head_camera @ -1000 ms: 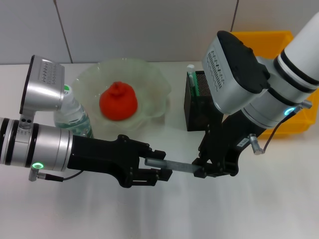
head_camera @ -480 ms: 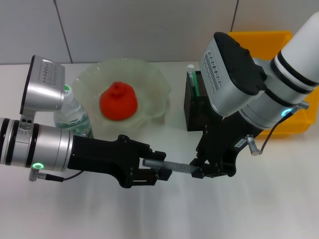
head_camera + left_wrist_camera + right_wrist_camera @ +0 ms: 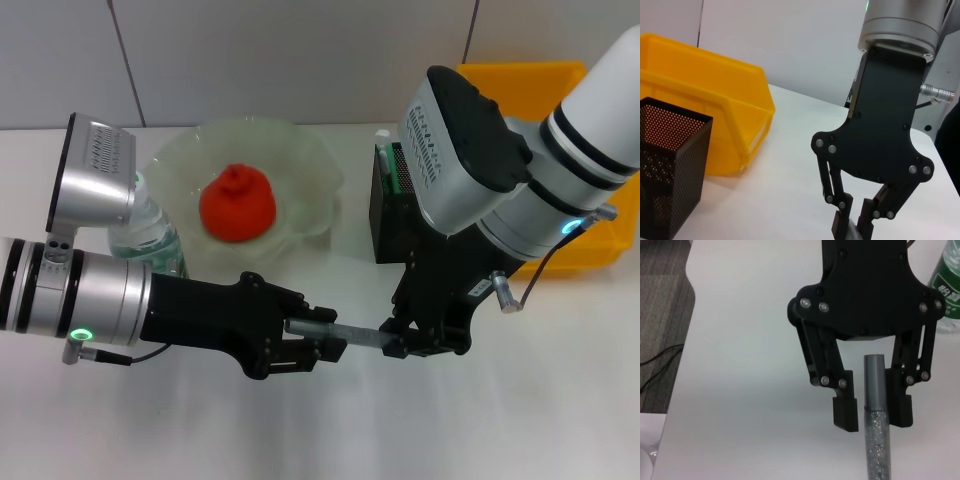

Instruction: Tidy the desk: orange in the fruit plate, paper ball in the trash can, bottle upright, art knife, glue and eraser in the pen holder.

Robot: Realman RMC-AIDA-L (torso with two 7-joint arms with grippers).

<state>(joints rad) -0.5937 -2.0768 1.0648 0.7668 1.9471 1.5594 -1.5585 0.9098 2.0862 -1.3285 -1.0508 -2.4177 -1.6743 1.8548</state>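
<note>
Glue, a slim stick with a grey cap and glittery clear body, hangs level above the table between my two pincers. My right gripper is clamped on one end, while my left gripper stands parted around the capped end. If my right lets go or twists before my left closes, the smooth stick could slip and drop.

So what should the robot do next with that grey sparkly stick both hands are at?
Probably the left gripper should close on the glue stick. Its fingers look open around one end, with a gap showing in the right wrist view, while the right gripper is clamped on the other end. That would let the right gripper open and leave the stick to the left.
</note>
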